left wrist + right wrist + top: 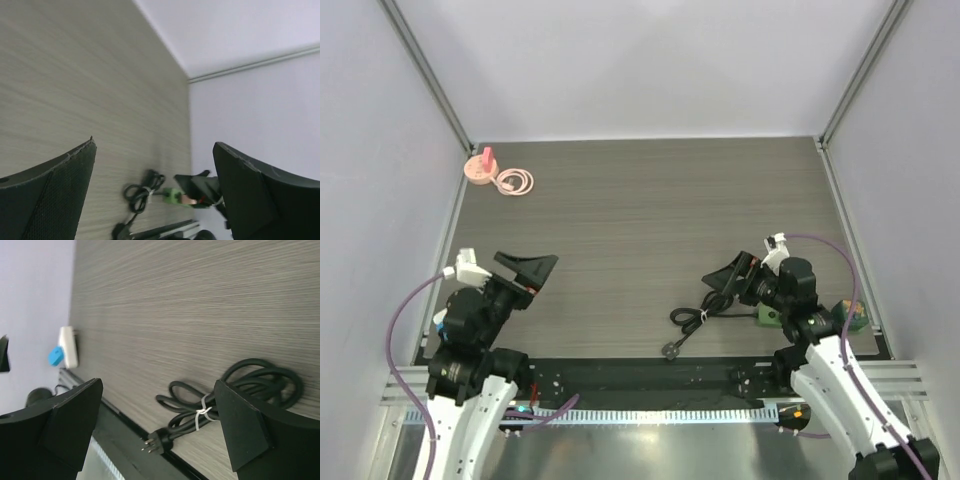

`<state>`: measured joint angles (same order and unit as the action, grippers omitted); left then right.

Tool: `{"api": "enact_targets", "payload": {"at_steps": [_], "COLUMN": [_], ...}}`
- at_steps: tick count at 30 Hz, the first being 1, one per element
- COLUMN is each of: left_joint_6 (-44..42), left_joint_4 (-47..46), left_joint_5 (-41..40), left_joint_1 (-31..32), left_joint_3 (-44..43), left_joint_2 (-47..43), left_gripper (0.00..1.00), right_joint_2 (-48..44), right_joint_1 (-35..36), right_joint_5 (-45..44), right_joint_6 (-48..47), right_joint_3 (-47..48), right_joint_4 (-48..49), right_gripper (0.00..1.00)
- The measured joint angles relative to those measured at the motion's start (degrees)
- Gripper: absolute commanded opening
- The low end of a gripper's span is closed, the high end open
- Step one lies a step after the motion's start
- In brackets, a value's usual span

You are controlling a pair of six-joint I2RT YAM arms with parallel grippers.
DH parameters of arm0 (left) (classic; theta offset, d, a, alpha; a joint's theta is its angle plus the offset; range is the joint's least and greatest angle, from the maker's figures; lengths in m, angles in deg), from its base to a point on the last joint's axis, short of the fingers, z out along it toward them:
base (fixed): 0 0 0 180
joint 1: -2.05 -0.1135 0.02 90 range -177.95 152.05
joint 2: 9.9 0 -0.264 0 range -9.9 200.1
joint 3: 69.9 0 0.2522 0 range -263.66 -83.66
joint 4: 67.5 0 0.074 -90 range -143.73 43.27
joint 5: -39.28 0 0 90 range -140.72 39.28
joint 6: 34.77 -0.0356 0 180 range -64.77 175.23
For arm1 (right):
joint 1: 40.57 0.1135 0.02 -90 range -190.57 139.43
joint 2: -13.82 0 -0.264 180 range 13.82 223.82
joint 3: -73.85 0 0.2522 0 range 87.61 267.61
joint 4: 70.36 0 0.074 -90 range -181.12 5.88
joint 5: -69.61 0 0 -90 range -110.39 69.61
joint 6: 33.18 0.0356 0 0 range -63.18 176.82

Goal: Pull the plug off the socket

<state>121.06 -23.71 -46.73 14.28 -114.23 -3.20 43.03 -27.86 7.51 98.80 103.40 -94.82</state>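
Note:
Only the light green end of the socket (767,316) shows, beside my right arm, which hides the rest. It also shows in the left wrist view (173,196). Its black cord (693,316) lies coiled and tied to the left of it, and is visible in the right wrist view (260,385). The cord's three-prong plug (160,443) lies loose at the table's front edge (670,350). No outlets are visible. My right gripper (728,279) (159,382) is open and empty above the cord. My left gripper (525,272) (154,145) is open and empty, far to the left.
A pink round object (479,167) and a coiled pink cable (515,182) lie at the back left corner. A colourful ball (850,314) sits by the right wall. A black strip (640,375) runs along the front edge. White walls enclose the table.

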Motion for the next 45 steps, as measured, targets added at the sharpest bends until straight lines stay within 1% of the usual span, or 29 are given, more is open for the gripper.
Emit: {"api": "enact_targets", "payload": {"at_steps": [3, 6, 8, 10, 13, 15, 19, 25, 28, 32, 34, 37, 40, 45], "left_joint_6": [-5.09, -10.97, -13.51, -15.17, -15.74, -15.85, -15.47, -11.67, -9.81, -8.39, -7.67, -7.02, -5.03, -3.45], "left_joint_4": [7.04, 12.68, 14.86, 17.53, 22.03, 24.83, 30.27, 38.93, 42.66, 44.83, 45.33, 45.29, 45.72, 45.92], "left_joint_5": [2.36, 2.78, 1.73, 0.07, -3.15, -4.70, -8.87, -16.13, -19.76, -24.74, -26.43, -26.95, -27.47, -28.30], "left_joint_1": [0.00, 0.00, 0.00, 0.02, 0.00, 0.00, 0.00, 0.00, -0.04, -0.94, -3.02, -9.11, -15.85, -24.11], "left_joint_3": [-4.74, -9.75, -12.50, -15.28, -19.52, -21.51, -22.88, -24.81, -28.02, -33.44, -35.65, -37.11, -37.35, -37.57], "left_joint_2": [9.73, 16.24, 18.05, 18.97, 21.66, 24.76, 30.05, 33.46, 36.65, 44.09, 47.54, 52.50, 55.76, 59.19], "left_gripper": [0.99, 1.00, 1.00, 1.00, 1.00, 1.00, 1.00, 1.00, 1.00, 1.00, 1.00, 1.00, 1.00, 1.00], "right_joint_2": [7.39, 14.51, 17.94, 20.81, 26.64, 31.67, 40.28, 49.16, 53.16, 56.39, 56.72, 56.63, 56.52, 56.24], "right_joint_1": [-0.02, -0.02, -0.02, 0.00, 0.85, 2.62, 9.62, 22.58, 28.35, 33.59, 34.58, 34.64, 34.62, 34.58], "right_joint_5": [-3.80, -4.48, -3.21, -0.46, 2.64, 3.69, 4.33, 3.87, 3.82, 4.63, 5.38, 5.86, 5.92, 6.73], "right_joint_6": [-1.22, -1.57, -1.25, 0.11, 1.11, 0.98, 0.35, 0.35, 0.63, 0.70, 0.66, 0.02, -1.40, -2.95], "right_joint_3": [3.48, 6.75, 6.97, 5.99, 6.19, 7.87, 13.99, 21.81, 23.93, 24.61, 24.59, 24.55, 24.50, 25.40], "right_joint_4": [-1.84, -2.08, 1.05, 6.67, 13.29, 15.32, 18.80, 26.16, 28.65, 29.51, 29.27, 29.05, 27.21, 23.52], "right_gripper": [1.00, 1.00, 1.00, 1.00, 1.00, 1.00, 1.00, 1.00, 1.00, 1.00, 1.00, 1.00, 1.00, 1.00]}}
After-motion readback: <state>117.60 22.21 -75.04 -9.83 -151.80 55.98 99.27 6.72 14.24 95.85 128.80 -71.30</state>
